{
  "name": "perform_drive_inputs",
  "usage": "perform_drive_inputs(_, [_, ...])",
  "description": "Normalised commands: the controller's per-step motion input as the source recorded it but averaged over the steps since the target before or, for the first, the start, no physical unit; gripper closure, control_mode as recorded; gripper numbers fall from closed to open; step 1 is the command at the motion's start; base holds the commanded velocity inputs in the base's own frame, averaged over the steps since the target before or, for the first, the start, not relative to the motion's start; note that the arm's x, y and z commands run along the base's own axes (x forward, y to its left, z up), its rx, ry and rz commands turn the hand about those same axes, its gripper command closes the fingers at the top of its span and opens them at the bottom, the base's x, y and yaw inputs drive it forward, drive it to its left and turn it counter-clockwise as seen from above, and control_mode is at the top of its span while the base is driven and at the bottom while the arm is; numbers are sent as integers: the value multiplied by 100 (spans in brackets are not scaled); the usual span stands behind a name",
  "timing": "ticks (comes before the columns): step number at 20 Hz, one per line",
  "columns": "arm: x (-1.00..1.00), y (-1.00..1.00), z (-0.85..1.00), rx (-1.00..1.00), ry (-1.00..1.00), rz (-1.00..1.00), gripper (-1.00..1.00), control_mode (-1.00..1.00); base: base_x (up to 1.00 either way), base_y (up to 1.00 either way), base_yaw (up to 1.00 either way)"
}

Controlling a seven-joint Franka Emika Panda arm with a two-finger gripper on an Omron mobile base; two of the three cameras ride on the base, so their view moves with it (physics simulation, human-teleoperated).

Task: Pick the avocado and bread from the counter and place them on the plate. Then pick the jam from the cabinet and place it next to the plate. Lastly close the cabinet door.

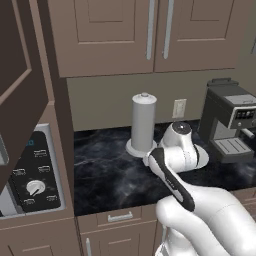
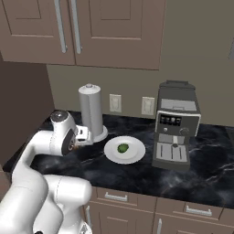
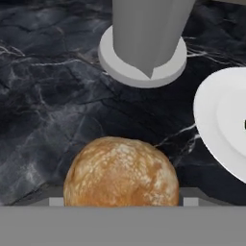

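The orange-brown bread [image 3: 120, 173] sits tight between the two fingertips of my gripper [image 3: 124, 202], above the black counter [image 3: 57, 96]. In the right base view my gripper [image 2: 87, 135] hangs just left of the white plate [image 2: 134, 154], in front of the paper-towel holder. The dark green avocado [image 2: 122, 148] lies on that plate, whose rim also shows at the right of the hand view [image 3: 218, 120]. In the left base view my arm hides all but a sliver of the plate [image 1: 203, 159]. The cabinet door [image 1: 17, 75] stands open at the far left. The jam is out of view.
A grey paper-towel holder [image 2: 91, 114] stands on its round base [image 3: 144, 67] right behind my hand. A coffee machine [image 2: 176, 132] stands right of the plate. A control panel with a dial [image 1: 35, 180] is at the counter's left end. Closed wall cupboards [image 1: 150, 30] hang above.
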Motion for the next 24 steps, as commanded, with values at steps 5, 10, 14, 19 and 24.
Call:
perform_drive_inputs(5, [-1, -52, 11, -2, 0, -10, 100, -100, 0, 0, 0])
perform_drive_inputs(10, [0, -59, 0, -3, 0, -10, 100, -100, 0, 0, 0])
perform_drive_inputs(14, [0, -65, 0, -2, 2, -10, 100, -100, 0, 0, 0])
perform_drive_inputs(19, [1, -63, 0, -1, 3, -9, 100, -100, 0, 0, 0])
perform_drive_inputs(24, [24, -42, 0, 0, 5, -5, 100, -100, 0, 0, 0])
